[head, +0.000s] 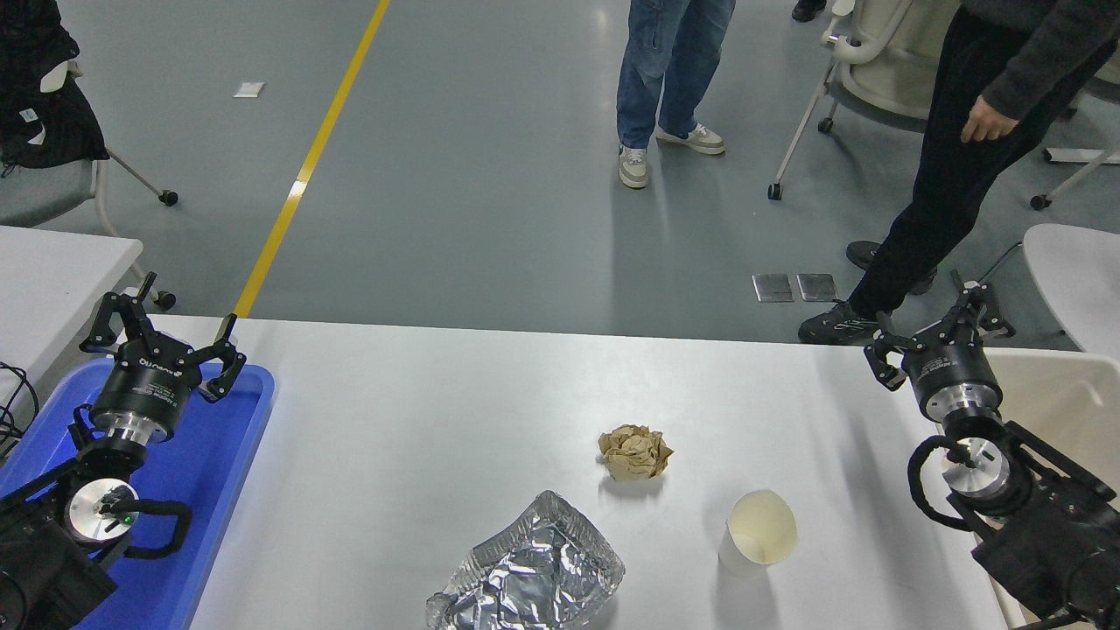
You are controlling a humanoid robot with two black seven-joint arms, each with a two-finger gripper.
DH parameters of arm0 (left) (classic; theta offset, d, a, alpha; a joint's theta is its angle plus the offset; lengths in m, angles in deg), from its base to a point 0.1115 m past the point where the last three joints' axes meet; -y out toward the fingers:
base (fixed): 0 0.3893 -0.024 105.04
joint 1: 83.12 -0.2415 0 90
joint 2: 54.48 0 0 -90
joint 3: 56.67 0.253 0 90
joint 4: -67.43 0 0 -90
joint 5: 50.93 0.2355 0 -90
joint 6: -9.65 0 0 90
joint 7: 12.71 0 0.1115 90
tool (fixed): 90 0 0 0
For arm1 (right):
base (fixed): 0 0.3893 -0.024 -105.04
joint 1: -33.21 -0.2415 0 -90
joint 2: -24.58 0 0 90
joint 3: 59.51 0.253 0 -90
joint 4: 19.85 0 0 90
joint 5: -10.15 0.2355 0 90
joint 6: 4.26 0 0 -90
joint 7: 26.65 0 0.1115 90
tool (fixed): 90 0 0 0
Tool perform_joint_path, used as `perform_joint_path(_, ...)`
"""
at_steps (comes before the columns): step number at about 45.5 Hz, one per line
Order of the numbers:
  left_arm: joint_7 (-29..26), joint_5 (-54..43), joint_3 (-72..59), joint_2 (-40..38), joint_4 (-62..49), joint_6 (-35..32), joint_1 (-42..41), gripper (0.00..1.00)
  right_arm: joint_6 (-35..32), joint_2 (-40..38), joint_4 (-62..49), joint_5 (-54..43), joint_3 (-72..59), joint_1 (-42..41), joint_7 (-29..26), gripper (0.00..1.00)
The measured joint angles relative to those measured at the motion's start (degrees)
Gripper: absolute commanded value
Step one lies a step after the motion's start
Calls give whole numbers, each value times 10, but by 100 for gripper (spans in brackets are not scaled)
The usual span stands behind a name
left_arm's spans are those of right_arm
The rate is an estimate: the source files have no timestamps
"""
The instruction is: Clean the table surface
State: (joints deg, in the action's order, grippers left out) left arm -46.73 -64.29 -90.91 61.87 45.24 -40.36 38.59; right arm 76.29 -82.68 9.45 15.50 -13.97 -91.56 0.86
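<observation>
The large white table surface (420, 420) fills the lower part of the head view. On it lie a crumpled brown paper ball (635, 452) near the middle, a crushed silver foil tray (529, 577) at the front, and a white paper cup (759, 532) standing upright to the right. My right gripper (919, 308) is open and empty, raised over the table's far right edge, well right of the cup. My left gripper (185, 302) is open and empty, parked over the blue tray at the left.
A blue plastic tray (229, 490) sits at the table's left end. A beige bin (1063, 411) stands at the right edge. A smaller white table (52, 271) is at far left. Two people stand beyond the far side, with wheeled chairs (866, 70).
</observation>
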Motion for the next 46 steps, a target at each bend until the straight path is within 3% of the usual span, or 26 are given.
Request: perform_joint_path(46, 0, 0, 0, 1, 0, 0, 0, 100, 5, -6, 2, -3, -12, -1, 0, 100)
